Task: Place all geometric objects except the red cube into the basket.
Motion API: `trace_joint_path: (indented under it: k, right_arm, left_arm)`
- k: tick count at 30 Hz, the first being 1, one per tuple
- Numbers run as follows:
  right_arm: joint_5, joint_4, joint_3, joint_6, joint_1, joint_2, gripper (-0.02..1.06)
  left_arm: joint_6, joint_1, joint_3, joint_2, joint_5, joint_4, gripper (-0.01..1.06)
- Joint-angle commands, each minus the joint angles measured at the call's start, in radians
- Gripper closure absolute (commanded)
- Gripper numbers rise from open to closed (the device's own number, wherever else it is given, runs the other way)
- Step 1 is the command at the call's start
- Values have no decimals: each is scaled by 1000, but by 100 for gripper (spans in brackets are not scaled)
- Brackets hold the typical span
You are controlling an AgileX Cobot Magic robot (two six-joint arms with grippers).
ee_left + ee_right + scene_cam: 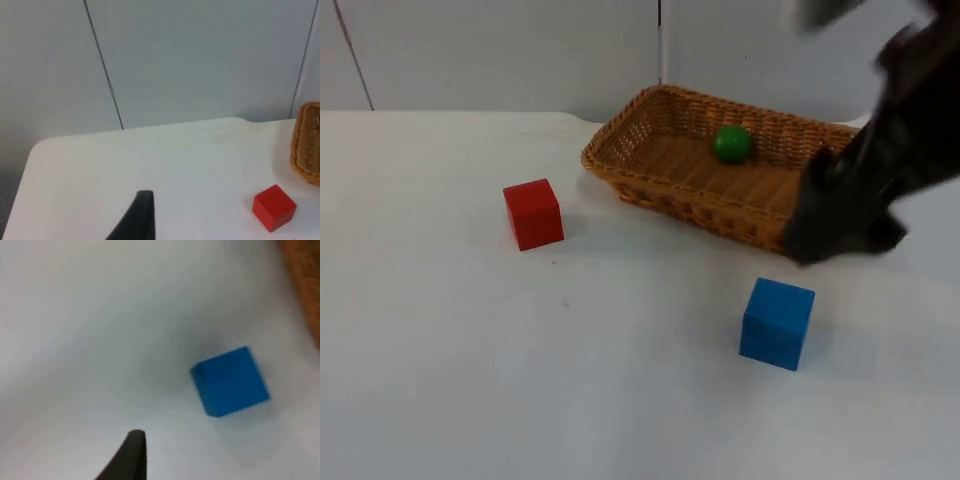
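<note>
The blue cube [777, 323] is what we have left to move: it sits on the white table [440, 380], in front of the wicker basket [650, 185] and a little apart from its near wall, turned slightly askew to the table edge. We judge it rigid and light, with flat smooth faces that could slip under a weak pinch, so we would take it across two opposite side faces, fingers lined up with its skewed sides and low enough to bear on the middle of each face. The green ball [732, 143] already lies inside the basket. The red cube [533, 213] stands to the basket's left, well apart from the blue one, and we leave it where it is. Our right gripper [840, 230] hangs above the basket's near right corner, close to the blue cube but not touching it; whether it is open or closed we cannot tell. Our left gripper [137, 220] waits back over bare table, and its state we cannot tell either.
</note>
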Motion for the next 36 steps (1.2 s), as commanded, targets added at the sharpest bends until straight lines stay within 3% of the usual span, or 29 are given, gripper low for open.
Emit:
trace_joint_path:
  k: [1,3,5,7,9,16,23,27,29,30,31,32,34,36]
  right_arm:
    - [80,211,-68,-315,-35,100,0]
    - [114,284,-125,-384,-63,171,0]
    - [109,260,-153,-371,-63,203,2]
    - [75,113,-189,-322,-59,266,6]
    - [74,65,-198,-310,-59,296,6]
    - [77,2,-198,-303,-59,386,6]
    - [-62,-12,-198,-317,-59,492,6]
    - [-73,-63,-198,-301,-59,512,7]
    - [-70,-73,-198,-298,-63,514,20]
    - [-70,-73,-198,-298,-63,514,20]
    - [-75,-104,-198,-278,-63,514,42]
    - [-80,-115,-198,-264,-63,514,54]
    - [-115,-129,-200,-185,-63,492,104]
    - [-131,-130,-200,-167,-63,472,104]
  left_arm:
    - [-11,4,6,-8,7,10,2]
    - [-11,4,6,-5,4,10,2]
    - [-11,4,6,0,2,10,2]
    - [-11,4,6,10,2,13,2]
    - [-11,4,6,17,0,17,2]
    - [-11,4,6,35,-16,20,2]
    - [-11,4,6,58,-50,23,2]
    - [-11,4,6,70,-53,26,2]
    - [-11,4,6,72,-58,27,2]
    - [-11,4,6,72,-58,27,2]
    - [-11,4,6,76,-63,34,2]
    - [-11,4,6,76,-66,36,2]
    - [-11,4,6,76,-78,38,2]
    - [-11,4,6,76,-81,40,2]
